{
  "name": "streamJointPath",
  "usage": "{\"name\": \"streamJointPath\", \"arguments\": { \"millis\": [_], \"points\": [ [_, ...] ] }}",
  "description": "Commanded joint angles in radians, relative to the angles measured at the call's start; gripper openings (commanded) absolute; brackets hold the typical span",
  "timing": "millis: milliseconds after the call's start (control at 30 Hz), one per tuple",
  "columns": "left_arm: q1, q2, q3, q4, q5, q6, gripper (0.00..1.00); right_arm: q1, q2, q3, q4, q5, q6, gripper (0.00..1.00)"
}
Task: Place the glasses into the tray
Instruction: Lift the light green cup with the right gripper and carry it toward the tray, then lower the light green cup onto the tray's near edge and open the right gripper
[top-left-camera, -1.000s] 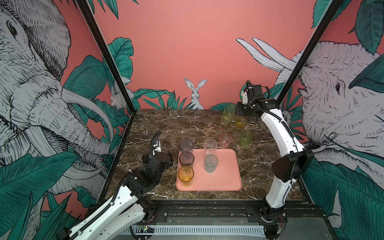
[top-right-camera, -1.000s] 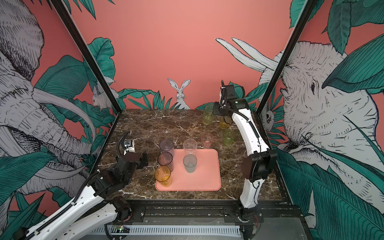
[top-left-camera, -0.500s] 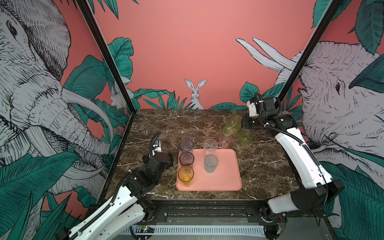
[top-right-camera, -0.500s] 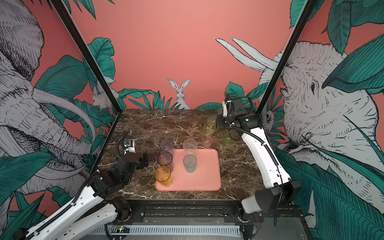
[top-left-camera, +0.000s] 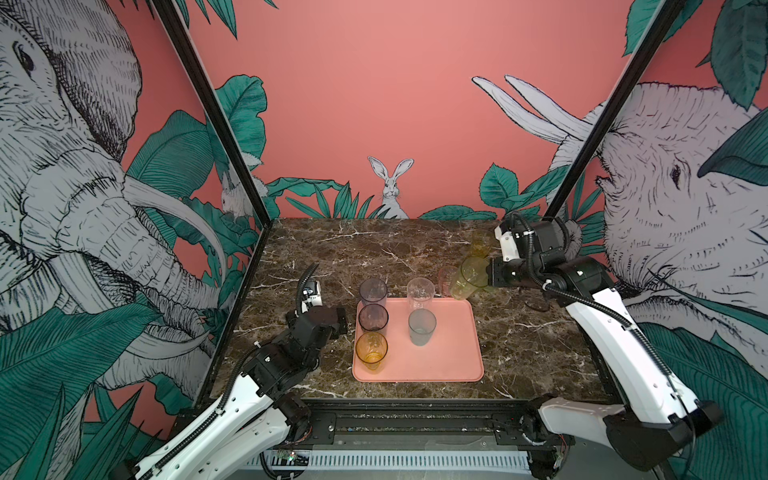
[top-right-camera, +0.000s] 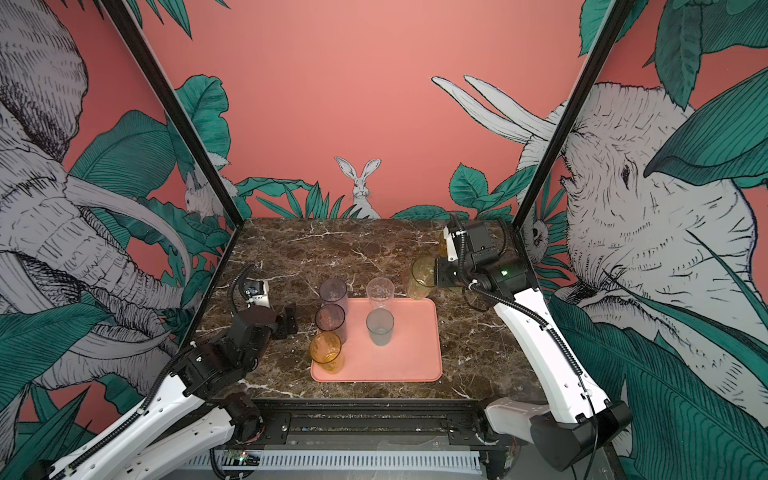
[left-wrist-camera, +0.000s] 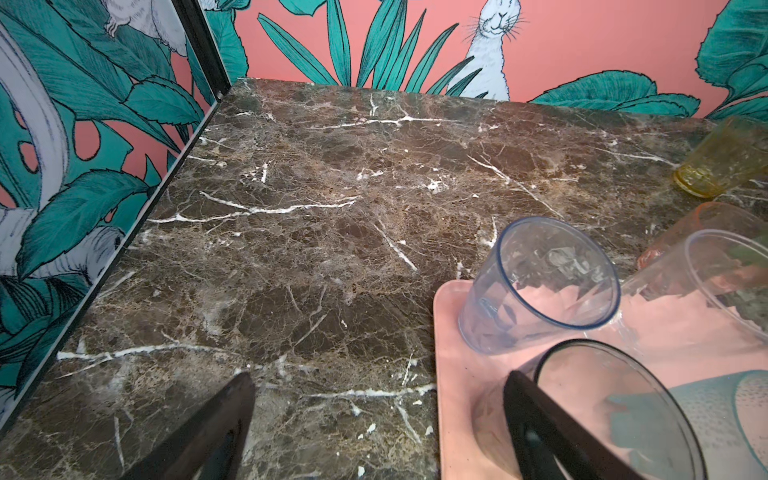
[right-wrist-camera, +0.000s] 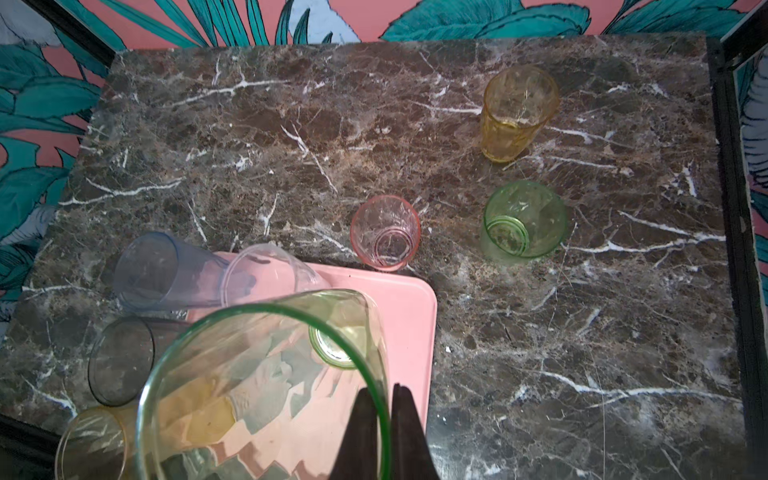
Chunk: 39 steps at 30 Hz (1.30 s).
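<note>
The salmon-pink tray (top-left-camera: 451, 353) lies mid-table. On it stand several glasses: a bluish one (top-left-camera: 373, 291), a smoky one (top-left-camera: 373, 318), an amber one (top-left-camera: 371, 349), a clear one (top-left-camera: 420, 291) and a teal-grey one (top-left-camera: 422, 326). My right gripper (right-wrist-camera: 384, 388) is shut on the rim of a tall green glass (top-left-camera: 467, 277), which hangs tilted over the tray's far right corner. My left gripper (left-wrist-camera: 379, 378) stands open and empty just left of the tray, one finger (left-wrist-camera: 536, 415) in front of the smoky glass (left-wrist-camera: 615, 415).
Loose on the marble at the back right stand a small pink glass (right-wrist-camera: 384, 232), a short green glass (right-wrist-camera: 523, 220) and an amber glass (right-wrist-camera: 515, 112). Painted walls and black frame posts (top-left-camera: 216, 124) close the table on three sides.
The right arm has carried the tall green glass from the back right corner forward toward the tray's far right corner. The left arm has stayed put.
</note>
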Motion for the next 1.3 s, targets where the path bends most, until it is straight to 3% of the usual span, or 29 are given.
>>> {"name": "streamJointPath", "arguments": {
  "millis": [0,500,933,1267],
  "points": [
    [0.006,0.000,-0.012,-0.015,0.019,-0.028,0.94,0.025,-0.053,-0.031,-0.025,0.025,0.007,0.00],
    [0.006,0.005,0.002,-0.012,0.039,-0.042,0.94,0.159,-0.248,-0.269,-0.120,0.092,0.064,0.00],
    [0.006,-0.024,-0.015,-0.012,0.035,-0.041,0.94,0.205,-0.330,-0.485,0.004,-0.004,0.117,0.00],
    [0.005,0.047,0.011,0.052,0.039,-0.013,0.94,0.435,-0.254,-0.553,0.163,0.088,0.151,0.00]
  ]
}}
